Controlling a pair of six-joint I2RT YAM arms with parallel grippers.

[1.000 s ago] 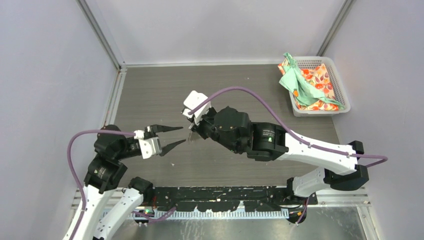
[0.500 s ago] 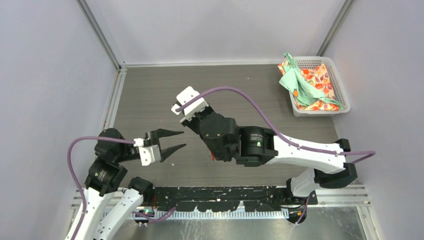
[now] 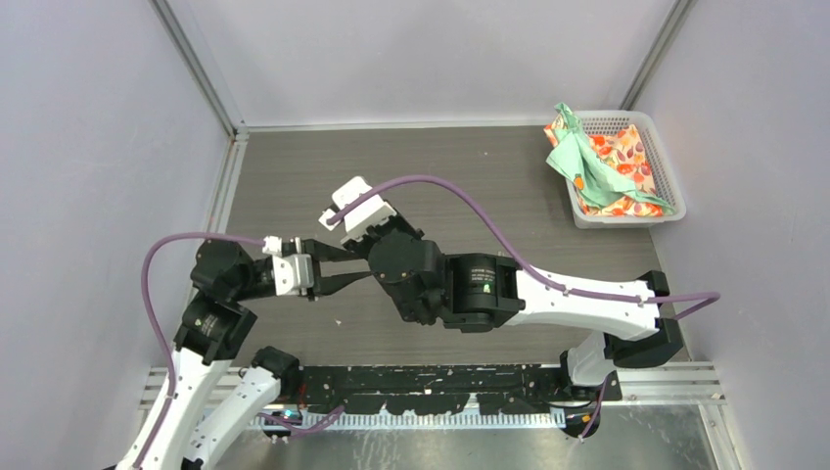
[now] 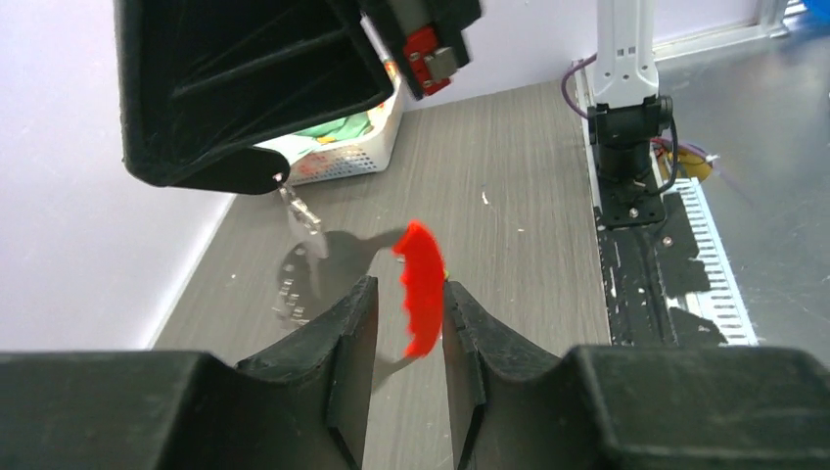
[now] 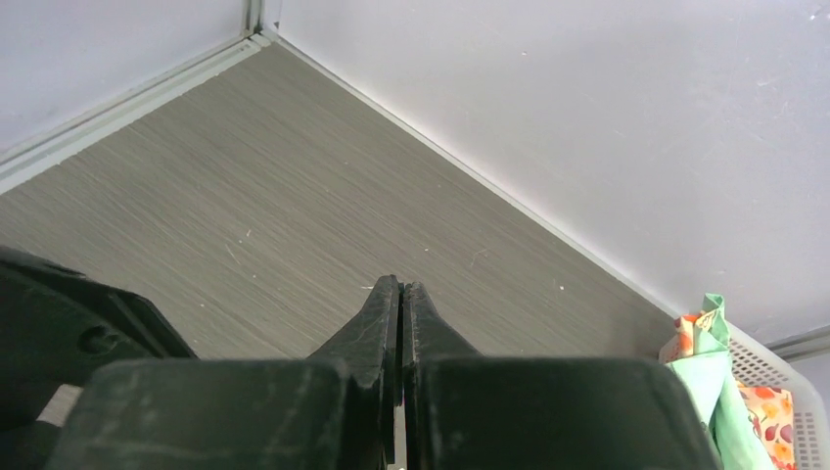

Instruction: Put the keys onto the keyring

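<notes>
left wrist view: securing keyring [image 4: 299, 211], red tab [image 4: 421, 284] between jaws of left gripper [image 4: 409, 318], hold unclear; right gripper [image 5: 401, 286] clenched, seemingly on its loop; needs firmer clamp.

Red keyring tab [image 4: 421, 284]; grey table [image 3: 440, 166]

Keyring [image 4: 419, 257]: glossy plastic tab [image 4: 422, 294], metal chain [image 4: 301, 217]

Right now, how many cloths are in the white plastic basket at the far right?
2: a mint-green cloth draped over the left side of the white plastic basket, and an orange floral cloth under it. Others may be hidden beneath.
</notes>
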